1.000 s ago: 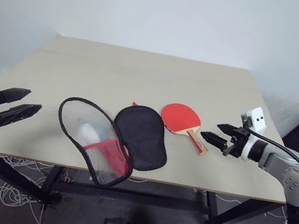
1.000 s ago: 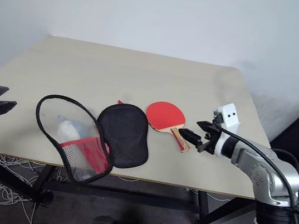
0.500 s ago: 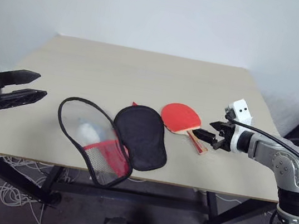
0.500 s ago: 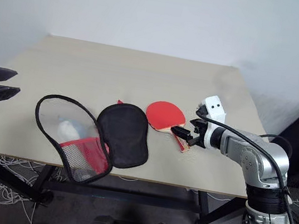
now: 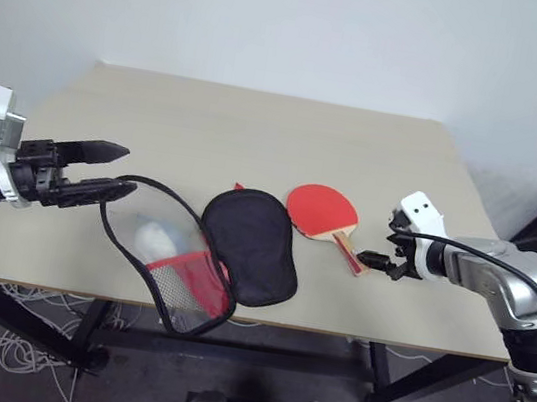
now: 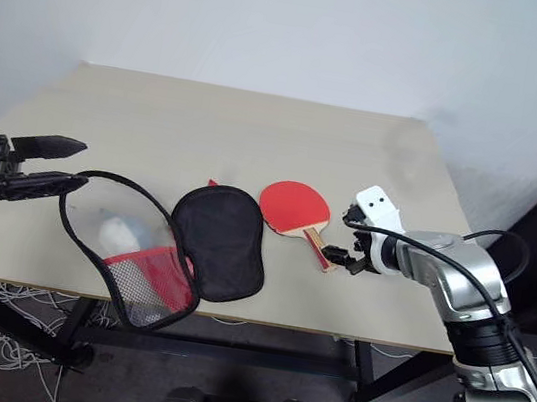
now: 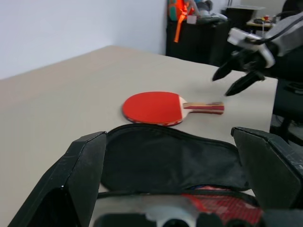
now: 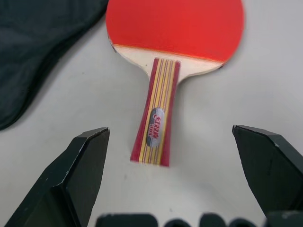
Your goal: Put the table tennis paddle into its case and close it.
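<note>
Paddle (image 5: 323, 212) on the tan table (image 5: 259, 129), lying flat with its red face up, the round blade just beside the open case (image 5: 202, 252) on the side toward the right arm, and the striped wooden handle pointing away from the case toward the table's near edge. That case lies unzipped and spread into two halves: the black-lined half next to the paddle, the other half beyond it with red fabric and black mesh at its near end, which hangs a little over the table's front edge. Inside that farther half sits a small white wad (image 5: 154, 239). The right gripper (image 5: 376, 263) hangs just past the end of the paddle's handle, on the side away from the case, its black fingers spread wide and holding nothing, apart from the wood as far as I can see. The left gripper (image 5: 97, 173) hovers at the outer rim of the case, on the side opposite the paddle, fingers likewise spread and empty, pointing across the case toward the paddle
</note>
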Robot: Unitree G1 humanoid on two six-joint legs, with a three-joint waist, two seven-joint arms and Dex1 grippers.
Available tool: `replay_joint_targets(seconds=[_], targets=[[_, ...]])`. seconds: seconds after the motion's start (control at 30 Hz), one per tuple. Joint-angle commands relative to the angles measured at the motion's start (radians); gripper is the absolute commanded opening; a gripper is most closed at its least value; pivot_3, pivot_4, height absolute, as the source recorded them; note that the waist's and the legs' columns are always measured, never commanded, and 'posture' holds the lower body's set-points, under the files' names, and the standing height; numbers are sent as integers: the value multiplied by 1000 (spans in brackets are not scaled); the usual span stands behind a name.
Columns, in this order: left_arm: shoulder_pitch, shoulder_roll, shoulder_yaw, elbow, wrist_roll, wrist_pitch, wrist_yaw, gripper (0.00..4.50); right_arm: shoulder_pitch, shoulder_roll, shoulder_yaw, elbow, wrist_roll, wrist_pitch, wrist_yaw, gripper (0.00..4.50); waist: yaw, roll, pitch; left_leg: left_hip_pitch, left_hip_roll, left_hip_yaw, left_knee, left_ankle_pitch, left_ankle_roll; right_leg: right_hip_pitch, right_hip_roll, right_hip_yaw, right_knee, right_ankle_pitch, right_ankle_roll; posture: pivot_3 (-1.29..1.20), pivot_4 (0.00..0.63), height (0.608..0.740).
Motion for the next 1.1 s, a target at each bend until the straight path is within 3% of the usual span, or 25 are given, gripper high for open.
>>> replay_joint_targets(seconds=[0.03,0.33,0.63,0.73,1.0,1.1], targets=[[8,-16,16,-69,-27,20,39,4475,-41,42,-2,70,-54,-62,-10,4500,1,0,0,0,0,0,0,0,0,0,0,0,0,0,0,0,0,740],[59,-68,26,-173,-58,76,114,4475,-89,172,9,315,-168,-211,-25,4500,-1,0,0,0,0,0,1,0,0,0,1,0,1,0,0,0,0,740],[93,-76,44,-213,-85,102,153,4475,-108,253,2,439,-240,-292,-37,4500,-1,0,0,1,0,-1,1,0,0,1,1,0,1,0,0,0,0,740],[105,-72,51,-219,-94,104,164,4500,-115,285,-7,457,-254,-306,-49,3886,-2,0,0,2,0,0,1,0,0,1,1,1,1,0,0,0,0,740],[119,-71,61,-223,-102,105,182,4500,-137,356,-34,497,-278,-332,-84,1169,-2,0,0,3,0,0,1,0,0,2,2,1,2,0,0,0,0,740],[122,-72,65,-224,-102,105,187,4500,-155,372,-77,524,-281,-348,-133,1116,-2,0,0,3,0,0,1,0,0,2,2,1,2,0,0,0,0,740]])
